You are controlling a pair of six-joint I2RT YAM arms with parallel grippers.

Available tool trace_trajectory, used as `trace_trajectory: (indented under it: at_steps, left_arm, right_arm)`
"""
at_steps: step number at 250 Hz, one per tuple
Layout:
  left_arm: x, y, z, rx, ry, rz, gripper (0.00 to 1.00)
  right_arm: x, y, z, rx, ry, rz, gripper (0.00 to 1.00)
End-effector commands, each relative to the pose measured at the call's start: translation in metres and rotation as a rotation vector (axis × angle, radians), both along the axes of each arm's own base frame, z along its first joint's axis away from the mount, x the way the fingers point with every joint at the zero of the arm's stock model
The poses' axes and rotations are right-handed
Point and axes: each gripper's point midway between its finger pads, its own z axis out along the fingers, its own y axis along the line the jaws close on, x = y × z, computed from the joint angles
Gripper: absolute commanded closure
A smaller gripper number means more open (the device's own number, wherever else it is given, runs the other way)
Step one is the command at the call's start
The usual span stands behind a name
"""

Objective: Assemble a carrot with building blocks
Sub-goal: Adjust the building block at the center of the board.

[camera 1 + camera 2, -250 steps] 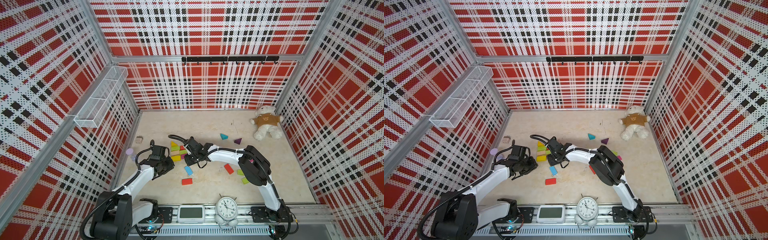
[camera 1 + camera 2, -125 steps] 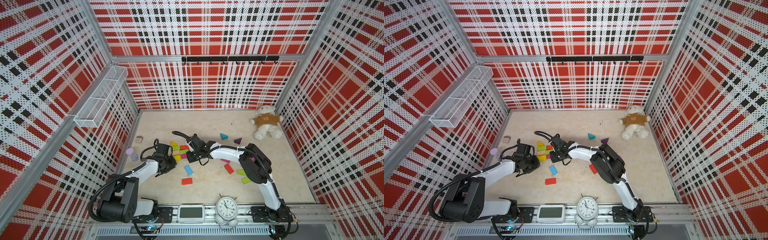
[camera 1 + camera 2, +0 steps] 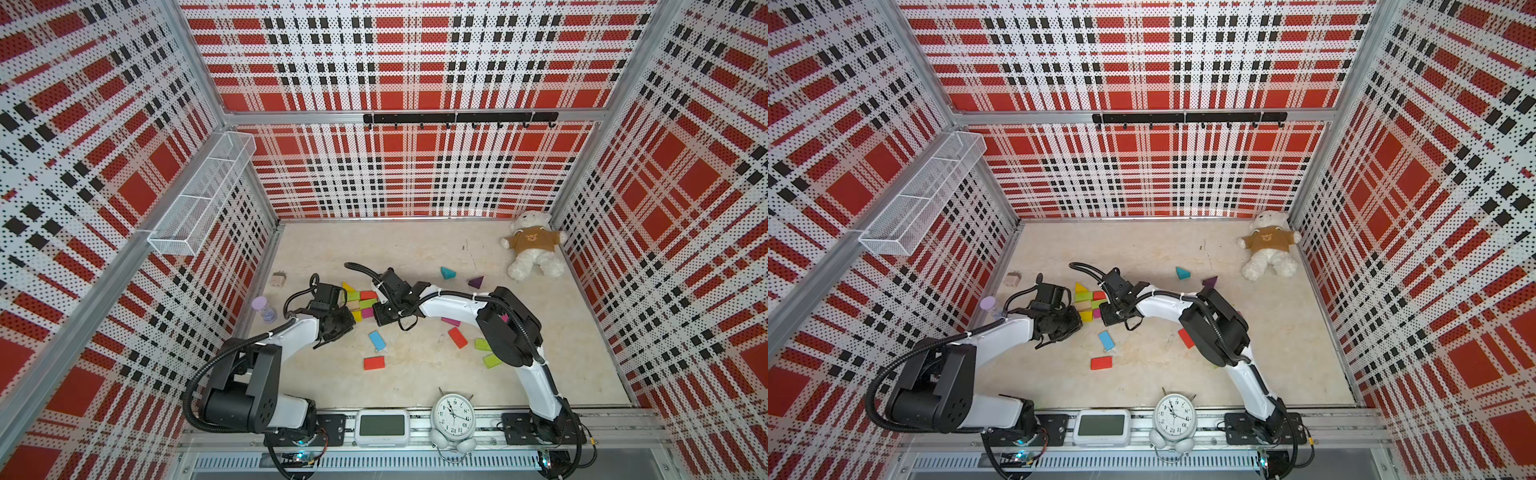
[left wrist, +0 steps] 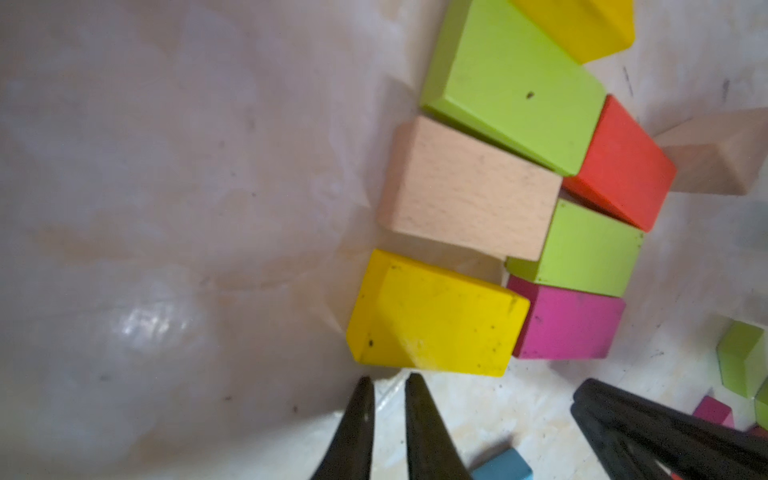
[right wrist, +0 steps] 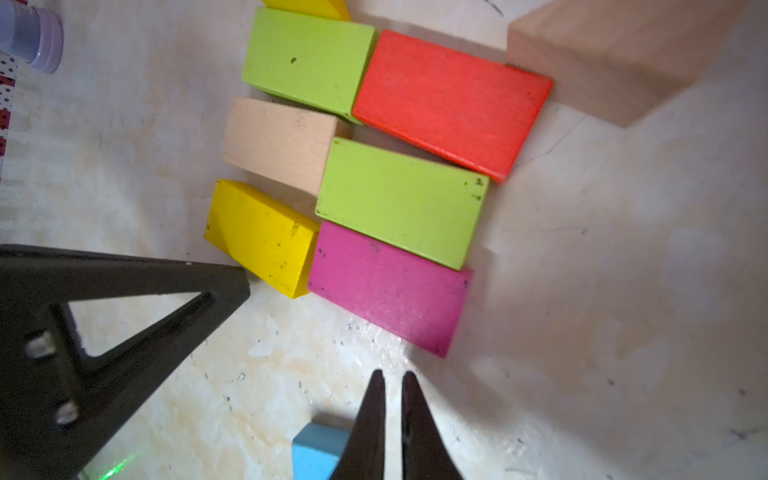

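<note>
Building blocks [image 5: 401,199] lie flat in two tight rows on the floor [image 3: 415,249], a yellow block [image 4: 432,320] just beyond the empty, pinched-shut left claw [image 4: 389,378] and a magenta block [image 5: 388,286] ahead of the more tightly shut right claw [image 5: 393,372], the left claw having swung in closer over the last second.

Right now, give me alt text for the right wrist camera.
Six flat blocks lie packed together on the pale table, the yellow block and magenta block nearest the grippers. The shut right gripper points at the magenta block; the tip of the shut left gripper is at the yellow block's edge.
</note>
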Motion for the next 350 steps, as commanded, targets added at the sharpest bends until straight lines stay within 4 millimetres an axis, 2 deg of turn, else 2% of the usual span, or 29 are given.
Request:
trace_trajectory:
  at_steps: [1,262,308,350]
  left_arm:
    - [0.007,-0.002,0.001,0.002,-0.006,0.009,0.81]
    - [0.013,-0.006,0.002,-0.011,-0.013,0.004,0.81]
    - [0.013,-0.01,0.009,-0.026,-0.032,0.005,0.82]
    - [0.014,-0.015,0.031,-0.065,-0.088,0.015,0.82]
  right_arm:
    - [0.007,0.007,-0.003,0.015,-0.004,-0.005,0.88]
    - [0.016,0.018,-0.011,0.03,0.014,-0.002,0.88]
    - [0.015,0.016,-0.001,0.042,0.009,-0.006,0.88]
    - [0.012,0.008,0.02,0.059,-0.019,-0.012,0.88]
